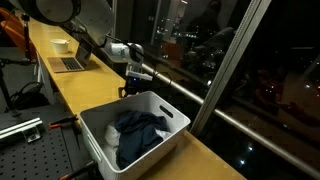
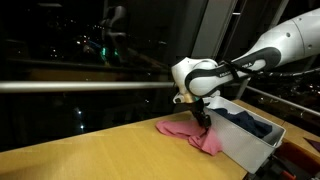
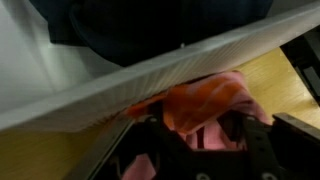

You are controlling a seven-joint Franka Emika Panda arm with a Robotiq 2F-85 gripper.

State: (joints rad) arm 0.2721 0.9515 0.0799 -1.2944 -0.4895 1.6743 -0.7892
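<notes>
Pink cloth (image 3: 205, 105) is bunched right under your gripper (image 3: 200, 142). In the wrist view the fingers stand spread, one on either side of the raised fold, with fabric showing between them. In an exterior view your gripper (image 2: 203, 122) slants down onto the cloth (image 2: 195, 137), which lies bunched on the wooden tabletop (image 2: 100, 155).

Just beyond your fingers, almost against the cloth's edge, you have the white bin (image 3: 150, 85). Its near wall (image 2: 245, 147) fills the middle of the wrist view. Inside it lie dark blue clothes (image 1: 138, 133) in a heap, seen past the wall (image 3: 130, 30).

Farther along the tabletop (image 1: 90, 85), well away from your gripper (image 1: 133, 88), a laptop (image 1: 70, 63) sits open with a white cup (image 1: 60, 45) just behind it.
</notes>
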